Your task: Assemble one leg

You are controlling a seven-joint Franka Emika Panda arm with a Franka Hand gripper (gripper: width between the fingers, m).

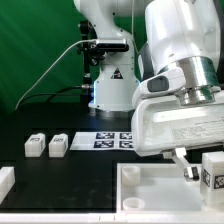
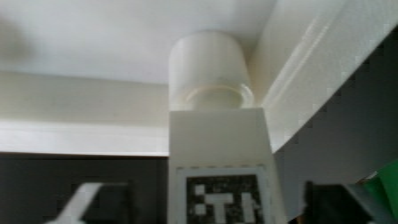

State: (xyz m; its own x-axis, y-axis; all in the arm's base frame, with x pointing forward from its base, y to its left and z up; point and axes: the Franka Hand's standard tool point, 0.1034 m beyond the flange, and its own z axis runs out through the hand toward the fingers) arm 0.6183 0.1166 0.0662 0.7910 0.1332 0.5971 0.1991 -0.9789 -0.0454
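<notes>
Leg [image 2: 221, 140] sitting upright on the white panel [image 1: 160, 197], gripper [image 2: 205, 202] spread wide either side, gripping nothing. Two spare legs [image 1: 58, 146] around 8 o'clock, exterior view.

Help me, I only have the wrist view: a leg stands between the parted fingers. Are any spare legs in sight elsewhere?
Observer: Yes, two legs sit side by side on the black table, at the exterior view's left.
Operator: Anything near them?
Observer: The marker board lies flat beside them, toward the exterior view's right, not touching them.
</notes>
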